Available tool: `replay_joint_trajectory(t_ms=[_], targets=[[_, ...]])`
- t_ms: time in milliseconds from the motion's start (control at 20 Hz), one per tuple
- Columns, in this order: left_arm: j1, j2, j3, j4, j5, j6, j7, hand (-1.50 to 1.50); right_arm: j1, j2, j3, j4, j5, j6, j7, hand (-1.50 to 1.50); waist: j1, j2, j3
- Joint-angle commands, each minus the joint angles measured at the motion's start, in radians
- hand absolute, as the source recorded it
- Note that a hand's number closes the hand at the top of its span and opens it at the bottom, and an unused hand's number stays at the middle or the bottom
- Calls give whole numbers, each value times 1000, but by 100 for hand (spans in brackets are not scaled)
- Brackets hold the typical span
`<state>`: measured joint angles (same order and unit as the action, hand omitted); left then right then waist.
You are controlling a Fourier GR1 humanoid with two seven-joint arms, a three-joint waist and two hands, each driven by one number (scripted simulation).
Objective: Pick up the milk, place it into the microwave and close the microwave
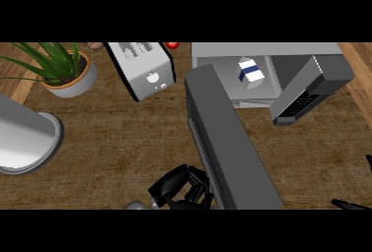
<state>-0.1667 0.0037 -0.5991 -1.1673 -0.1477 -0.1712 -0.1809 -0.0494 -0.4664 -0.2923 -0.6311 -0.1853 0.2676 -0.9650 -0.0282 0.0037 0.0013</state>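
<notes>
The milk point(251, 73), a white carton with a blue band, stands inside the grey microwave point(265, 49) at the back right. The microwave's dark door point(229, 147) stands wide open, reaching from its hinge at the cavity's left edge toward me. My left hand point(178, 187) is against the door's left face near its free end, fingers relaxed and holding nothing. Of my right hand point(350, 204), only black fingertips show at the lower right edge, spread apart and holding nothing. The microwave's control panel point(301, 101) is on the right of the cavity.
A silver toaster point(145, 69) stands left of the microwave, with a red item point(172, 45) behind it. A potted plant point(69, 71) is at the back left. A large grey cylinder point(25, 142) lies at the left edge.
</notes>
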Motion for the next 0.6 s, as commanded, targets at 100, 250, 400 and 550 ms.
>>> replay_joint_trajectory(t_ms=[100,250,400,550], targets=[[-117,-4,-217,153,52,117,-48,150,-5,-5,20,-4,-7,131,-121,-150,-9,3,-1],[-123,-4,-296,168,147,186,-126,150,-4,-7,35,-60,-22,152,-111,-150,-27,5,-3],[-188,-3,-348,143,248,262,-100,150,-20,0,62,-103,-38,175,-69,-150,-52,8,-4],[-223,-3,-394,121,309,353,-111,150,-7,14,90,-140,-31,161,-74,-150,-65,8,-4]])
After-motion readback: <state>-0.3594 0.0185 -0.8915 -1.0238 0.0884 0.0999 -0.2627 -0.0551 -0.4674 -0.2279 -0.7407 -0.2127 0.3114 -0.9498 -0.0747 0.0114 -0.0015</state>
